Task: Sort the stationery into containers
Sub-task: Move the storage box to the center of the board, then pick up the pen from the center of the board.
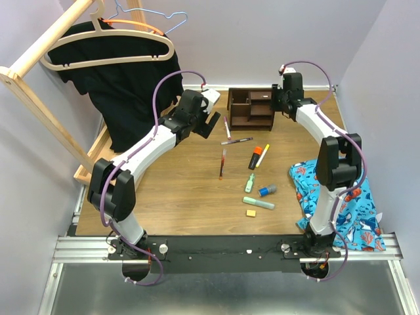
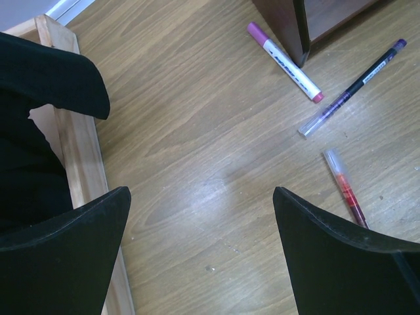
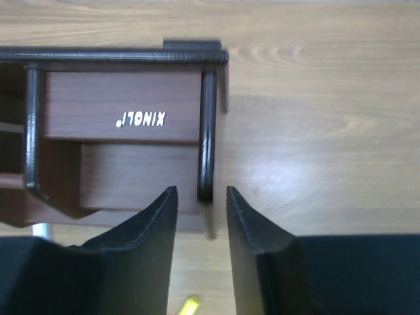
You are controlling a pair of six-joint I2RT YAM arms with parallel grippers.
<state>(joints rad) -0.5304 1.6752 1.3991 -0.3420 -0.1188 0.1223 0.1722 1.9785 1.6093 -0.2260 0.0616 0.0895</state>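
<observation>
- Risk first — my right claw [image 3: 201,191] stands slightly parted astride the desk organizer's [image 3: 125,118] side wall, lower centre of the wrist view. If I drift sideways, a finger could shove or tip it.
- My left claw [image 2: 201,193] gapes wide, holding nothing.
- At the right edge lies the red pen [image 2: 346,190], its long axis running upper left to lower right — the purple pen [image 2: 354,85] slants toward the upper-right corner.

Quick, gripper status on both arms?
Left gripper: open, empty.
Right gripper: slightly open, holding nothing; the organizer side wall lines up with its gap.
</observation>
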